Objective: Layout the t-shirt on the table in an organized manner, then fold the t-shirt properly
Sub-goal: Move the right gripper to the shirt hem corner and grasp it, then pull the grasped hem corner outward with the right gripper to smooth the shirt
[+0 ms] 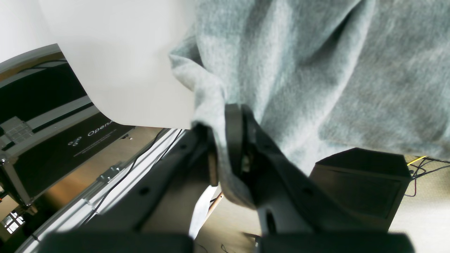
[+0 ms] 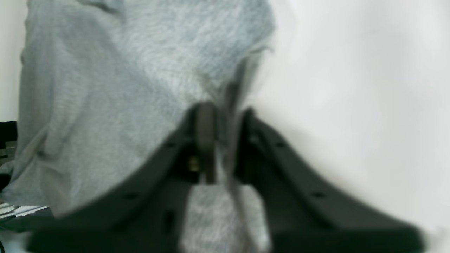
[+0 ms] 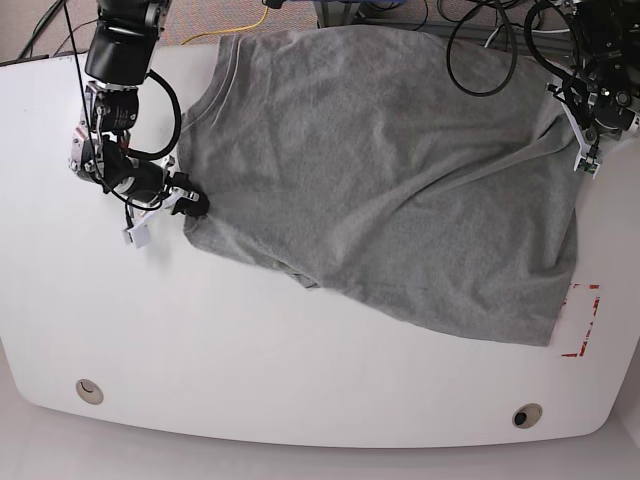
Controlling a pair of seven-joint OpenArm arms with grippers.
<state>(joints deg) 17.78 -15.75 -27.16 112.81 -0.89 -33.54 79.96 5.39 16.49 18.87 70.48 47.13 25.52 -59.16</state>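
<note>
Grey cotton covers most of the tabletop: the t-shirt lies spread from about ten o'clock to four o'clock in the base view, wrinkled along its near hem and overlapping a red tape outline at four o'clock. We have our tools at two opposite edges. Our right tool is closing on the edge at nine o'clock, cloth between its fingers. Our left tool is clamped on the edge at two o'clock. We judge this two-sided grip will let us pull the fabric taut and flatten it before folding.
</note>
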